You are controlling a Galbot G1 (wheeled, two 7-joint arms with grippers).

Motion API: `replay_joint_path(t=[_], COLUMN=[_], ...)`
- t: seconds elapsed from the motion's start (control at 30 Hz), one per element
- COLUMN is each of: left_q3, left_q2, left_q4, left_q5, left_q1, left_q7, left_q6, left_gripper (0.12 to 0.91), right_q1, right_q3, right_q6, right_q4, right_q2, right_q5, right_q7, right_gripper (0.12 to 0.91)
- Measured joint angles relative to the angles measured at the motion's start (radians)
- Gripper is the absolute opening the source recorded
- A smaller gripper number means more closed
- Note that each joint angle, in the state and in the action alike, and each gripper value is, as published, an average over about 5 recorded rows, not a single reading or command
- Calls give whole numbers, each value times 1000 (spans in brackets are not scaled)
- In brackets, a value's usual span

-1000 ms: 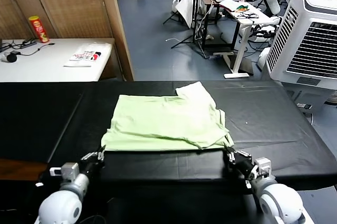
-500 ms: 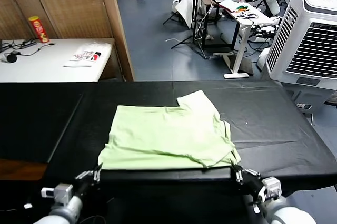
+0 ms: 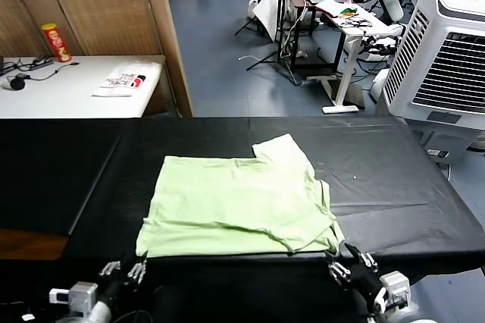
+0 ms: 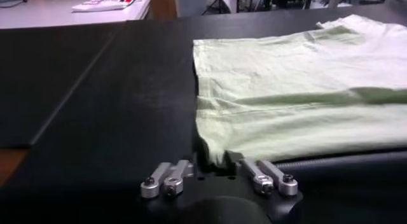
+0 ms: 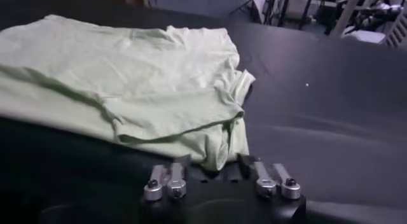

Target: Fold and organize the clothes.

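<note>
The pale green T-shirt [image 3: 235, 205] lies folded flat on the black table [image 3: 394, 179], its near hem along the table's front edge and one sleeve pointing to the far right. My left gripper [image 3: 125, 270] sits just below the shirt's near left corner, open. In the left wrist view that gripper [image 4: 215, 165] has the T-shirt [image 4: 299, 85] corner lying loose between its spread fingers. My right gripper [image 3: 347, 262] is at the near right corner, also open. In the right wrist view a fold of the T-shirt [image 5: 127, 72] droops between that gripper's [image 5: 213, 165] fingers.
A white side table [image 3: 45, 92] at the back left carries a folded white red-printed item [image 3: 125, 79] and a red can [image 3: 55, 41]. A large white air cooler [image 3: 447, 58] stands at the right. A wooden partition [image 3: 163, 27] rises behind the table.
Both grippers drew the shirt's near hem toward the table's front edge, then opened and let go of the corners.
</note>
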Motion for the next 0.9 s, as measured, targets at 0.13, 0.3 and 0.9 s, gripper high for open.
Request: replay_joint_path(t=[0.13,0.3,0.9], left_q3=[-6,25,339], left_q2=[18,63,150], left_q4=[3,52,555], left_q5=[-32,-176,-481], left_q1=[-66,-244,-930], left_q7=[-26,-74,-120], left_q6=[39,85,173], left_gripper=[786,798,798], right_q1=[159,441,1172], right_q3=[-37,-141,-488], right_q6=[-4,-9,-31], right_q4=[-77,-257,-1011], right_q2=[-27,-40,117], right_q5=[42,79,73], right_q7=[20,53,51], right_gripper=[798,798,798])
